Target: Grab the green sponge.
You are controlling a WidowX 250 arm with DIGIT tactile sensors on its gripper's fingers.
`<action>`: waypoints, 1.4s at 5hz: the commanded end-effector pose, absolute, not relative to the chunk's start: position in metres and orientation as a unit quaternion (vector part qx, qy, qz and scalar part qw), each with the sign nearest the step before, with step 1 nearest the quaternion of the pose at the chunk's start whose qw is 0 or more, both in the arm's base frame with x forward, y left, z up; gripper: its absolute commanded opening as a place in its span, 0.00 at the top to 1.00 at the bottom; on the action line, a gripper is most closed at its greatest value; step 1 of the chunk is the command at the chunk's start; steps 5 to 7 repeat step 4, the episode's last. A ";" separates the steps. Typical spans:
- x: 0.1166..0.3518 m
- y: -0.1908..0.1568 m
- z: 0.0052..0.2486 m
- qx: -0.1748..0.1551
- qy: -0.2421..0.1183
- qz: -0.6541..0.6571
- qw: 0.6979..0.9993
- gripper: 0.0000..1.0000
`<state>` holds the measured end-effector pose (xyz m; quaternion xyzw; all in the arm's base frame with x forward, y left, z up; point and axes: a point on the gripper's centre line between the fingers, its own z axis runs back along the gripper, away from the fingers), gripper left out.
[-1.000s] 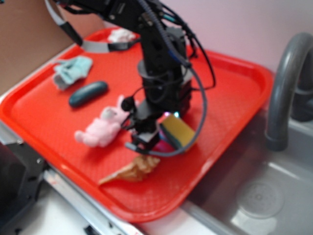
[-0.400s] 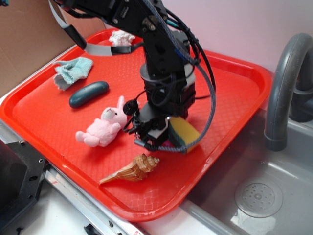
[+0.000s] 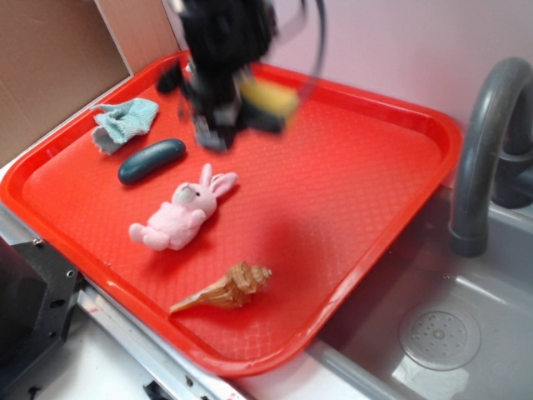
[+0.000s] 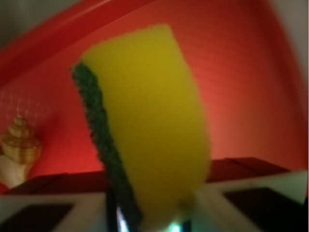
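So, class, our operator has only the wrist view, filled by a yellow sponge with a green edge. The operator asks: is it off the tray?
Observer: Yes. In the exterior view, though blurred, the gripper holds the green sponge in the air over the far part of the red tray.
Operator: I see a shell. What else lies there?
Observer: A pink toy bunny, a dark green oblong object and a teal cloth.
Operator: And beyond the tray?
Observer: A sink with a grey faucet.
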<state>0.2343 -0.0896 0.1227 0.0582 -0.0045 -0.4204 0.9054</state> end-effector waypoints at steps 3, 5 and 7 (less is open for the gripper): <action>0.195 -0.042 0.233 0.009 -0.037 0.061 0.997 1.00; 0.199 -0.044 0.231 0.012 -0.025 0.167 0.986 1.00; 0.199 -0.044 0.231 0.012 -0.025 0.167 0.986 1.00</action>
